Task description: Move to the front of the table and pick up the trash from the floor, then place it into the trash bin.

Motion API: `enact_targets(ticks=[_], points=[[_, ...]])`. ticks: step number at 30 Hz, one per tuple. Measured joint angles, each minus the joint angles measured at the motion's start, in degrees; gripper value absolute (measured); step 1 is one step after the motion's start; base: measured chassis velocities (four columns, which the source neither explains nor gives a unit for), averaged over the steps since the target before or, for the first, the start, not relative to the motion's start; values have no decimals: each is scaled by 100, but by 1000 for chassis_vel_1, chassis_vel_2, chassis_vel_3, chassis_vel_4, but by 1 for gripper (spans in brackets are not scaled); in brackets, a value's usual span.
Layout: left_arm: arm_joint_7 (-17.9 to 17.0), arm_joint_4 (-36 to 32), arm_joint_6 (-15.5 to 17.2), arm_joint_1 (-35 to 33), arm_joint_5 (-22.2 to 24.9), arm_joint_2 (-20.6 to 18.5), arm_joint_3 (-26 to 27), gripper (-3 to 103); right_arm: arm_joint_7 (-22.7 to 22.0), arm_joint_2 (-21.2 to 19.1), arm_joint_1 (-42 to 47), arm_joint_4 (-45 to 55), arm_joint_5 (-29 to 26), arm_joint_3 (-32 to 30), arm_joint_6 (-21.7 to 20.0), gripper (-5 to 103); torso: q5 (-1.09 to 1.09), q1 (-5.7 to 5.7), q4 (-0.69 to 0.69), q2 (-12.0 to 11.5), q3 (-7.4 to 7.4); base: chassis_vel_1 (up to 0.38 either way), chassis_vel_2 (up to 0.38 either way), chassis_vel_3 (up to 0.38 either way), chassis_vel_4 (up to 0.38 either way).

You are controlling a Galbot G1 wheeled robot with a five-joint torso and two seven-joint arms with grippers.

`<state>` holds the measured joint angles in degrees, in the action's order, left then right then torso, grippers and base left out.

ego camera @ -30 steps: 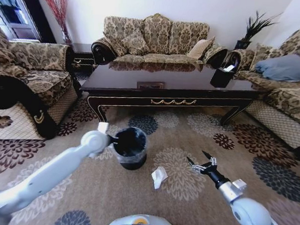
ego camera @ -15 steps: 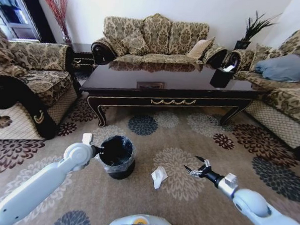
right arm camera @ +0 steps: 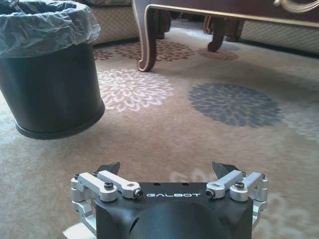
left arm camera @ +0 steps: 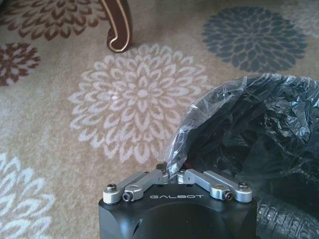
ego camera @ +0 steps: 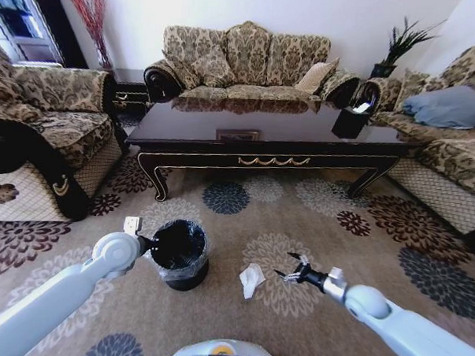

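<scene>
The trash bin (ego camera: 179,256), black with a clear liner, is on the carpet in front of the table (ego camera: 274,160). My left gripper (ego camera: 144,243) is shut on its rim; the left wrist view shows the closed fingers (left arm camera: 149,180) pinching the liner at the trash bin's (left arm camera: 259,149) edge. The trash, a crumpled white paper (ego camera: 251,279), lies on the carpet just right of the bin. My right gripper (ego camera: 291,271) hangs open a little to the paper's right, low over the floor. In the right wrist view the open right gripper (right arm camera: 167,168) faces the trash bin (right arm camera: 50,94), which leans slightly.
Patterned sofas stand on the left (ego camera: 43,114), behind the table (ego camera: 250,60) and on the right (ego camera: 452,132). A black box holder (ego camera: 352,120) sits on the tabletop. The table's curved leg (right arm camera: 149,35) is beyond the bin. Open carpet spreads around the paper.
My left arm has drawn back and down to the left, taking the bin with it. My right gripper has slid left toward the paper, staying open.
</scene>
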<state>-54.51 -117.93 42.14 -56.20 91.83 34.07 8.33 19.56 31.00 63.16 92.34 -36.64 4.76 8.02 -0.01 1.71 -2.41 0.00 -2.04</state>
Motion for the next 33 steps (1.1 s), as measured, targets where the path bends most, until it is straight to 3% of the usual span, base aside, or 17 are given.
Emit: enact_targets(ticks=[12,33], points=[[-17,-79,-1,-418,25,34,391,2,63,753,-689,-939,151,948,-17,100,0,0,-2,0,0,0,0,0,0],[-96,-332,-1,-401,59,-147,341,2,211,1672,-1199,-2773,871,1661,360,100,1,0,0,0,0,0,0,0,0]])
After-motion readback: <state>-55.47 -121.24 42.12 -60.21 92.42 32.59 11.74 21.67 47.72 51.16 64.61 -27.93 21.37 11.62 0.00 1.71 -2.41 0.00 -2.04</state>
